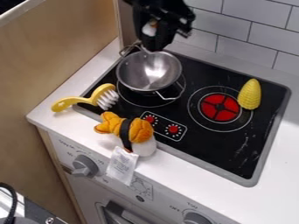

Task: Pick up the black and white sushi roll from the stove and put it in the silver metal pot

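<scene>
The black gripper (153, 43) hangs from the top edge, over the back rim of a silver metal pot (146, 72). Whether it touches the rim or the wire handle there cannot be made out. The small white and orange end of a black sushi roll shows in the gripper's hold. The pot is upright on the stove's left back burner, its other wire handle pointing to the front right. Left of the pot lies a yellow brush (81, 99) with white bristles. An orange and white plush sushi toy (137, 133) with a black band and a white tag rests on the stove's front edge.
A yellow toy corn (250, 94) lies right of the red burner (219, 107) on the black stove top (207, 151). A wooden panel (55, 52) stands at the left, and a tiled wall (257, 26) rises behind. Knobs line the front below the counter.
</scene>
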Controlling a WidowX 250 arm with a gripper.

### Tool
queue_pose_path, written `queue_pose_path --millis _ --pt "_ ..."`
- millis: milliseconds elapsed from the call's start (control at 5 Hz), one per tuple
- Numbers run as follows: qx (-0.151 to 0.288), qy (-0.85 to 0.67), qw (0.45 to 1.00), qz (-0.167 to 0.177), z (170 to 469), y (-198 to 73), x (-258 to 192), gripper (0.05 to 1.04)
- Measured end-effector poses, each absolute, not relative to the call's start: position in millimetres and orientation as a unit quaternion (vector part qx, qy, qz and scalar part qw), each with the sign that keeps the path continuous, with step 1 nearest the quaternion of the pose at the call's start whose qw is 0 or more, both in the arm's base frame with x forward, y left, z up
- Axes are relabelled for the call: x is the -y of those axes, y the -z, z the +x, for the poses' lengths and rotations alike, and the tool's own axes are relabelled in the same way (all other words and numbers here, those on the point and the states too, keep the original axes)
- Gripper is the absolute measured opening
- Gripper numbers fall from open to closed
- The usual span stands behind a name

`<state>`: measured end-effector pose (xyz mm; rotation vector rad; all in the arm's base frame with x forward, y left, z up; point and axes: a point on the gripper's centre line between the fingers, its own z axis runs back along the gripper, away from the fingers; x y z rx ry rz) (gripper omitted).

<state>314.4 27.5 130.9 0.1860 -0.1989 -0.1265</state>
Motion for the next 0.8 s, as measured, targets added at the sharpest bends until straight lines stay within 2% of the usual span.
queue_pose_path --millis 400,800 --pt "0.133 0.062 0.986 0.079 318 -95 -44 0.446" --pt "0.156 0.067 0.982 0.077 324 -73 -50 0.446"
